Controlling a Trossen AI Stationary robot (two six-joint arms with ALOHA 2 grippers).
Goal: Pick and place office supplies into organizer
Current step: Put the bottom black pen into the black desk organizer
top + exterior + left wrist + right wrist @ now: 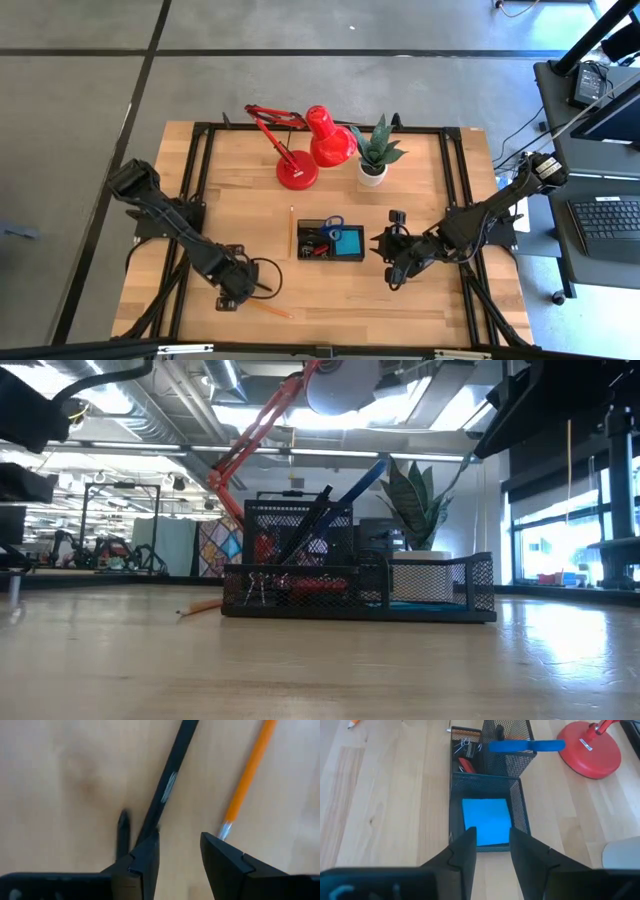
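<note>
Bench (330,300), near left: left gripper (179,852) low over a black pen (167,787) and an orange pencil (248,775), fingers apart, holding nothing; likely the pick step, needing centring on one, then closing. Organizer (330,241) mid-bench already holds scissors (333,224) and blue note pad (486,820); right gripper (492,851) waits beside it, fingers apart.

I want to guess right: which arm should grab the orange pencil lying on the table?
Probably the left. Its gripper hovers open right beside the orange pencil, while the right gripper waits by the organizer.
</note>
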